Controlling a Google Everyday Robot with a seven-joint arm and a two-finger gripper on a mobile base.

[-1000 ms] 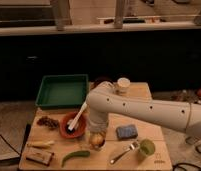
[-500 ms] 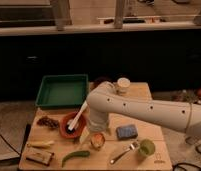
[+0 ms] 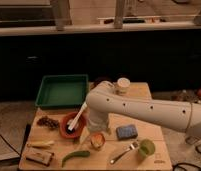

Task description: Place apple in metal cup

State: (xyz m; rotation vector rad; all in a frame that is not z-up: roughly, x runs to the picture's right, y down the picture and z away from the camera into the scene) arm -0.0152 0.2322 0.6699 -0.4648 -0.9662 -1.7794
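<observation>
gripper (image 3: pixel 96 133): at the lower end of the white arm, pointing down over the front-middle of the table (image 3: pixel 101 161), right above the apple
fingers: spread apart, not closed on anything I can see (mostly tucked under the wrist)
apple (image 3: pixel 97 141): front of centre on the table, directly under the gripper, between the red bowl and the blue sponge; whether it touches the fingers, cannot tell
metal cup: cannot pick it out, the arm covers the middle of the table
arm (image 3: pixel 144 111): spans from the right edge to an elbow near the tray's right corner, then points down to the gripper
green tray (image 3: pixel 61 105): back left of the table
white cup (image 3: pixel 123 85): back of the table, just behind the arm
red bowl (image 3: pixel 66 131): left of the apple, a white utensil (image 3: pixel 76 119) leaning in it
blue sponge (image 3: pixel 126 131): right of the apple, near it
light green cup (image 3: pixel 146 148): front right, a fork (image 3: pixel 123 152) just to its left
long green vegetable (image 3: pixel 75 157): at the front edge, left of and below the apple
</observation>
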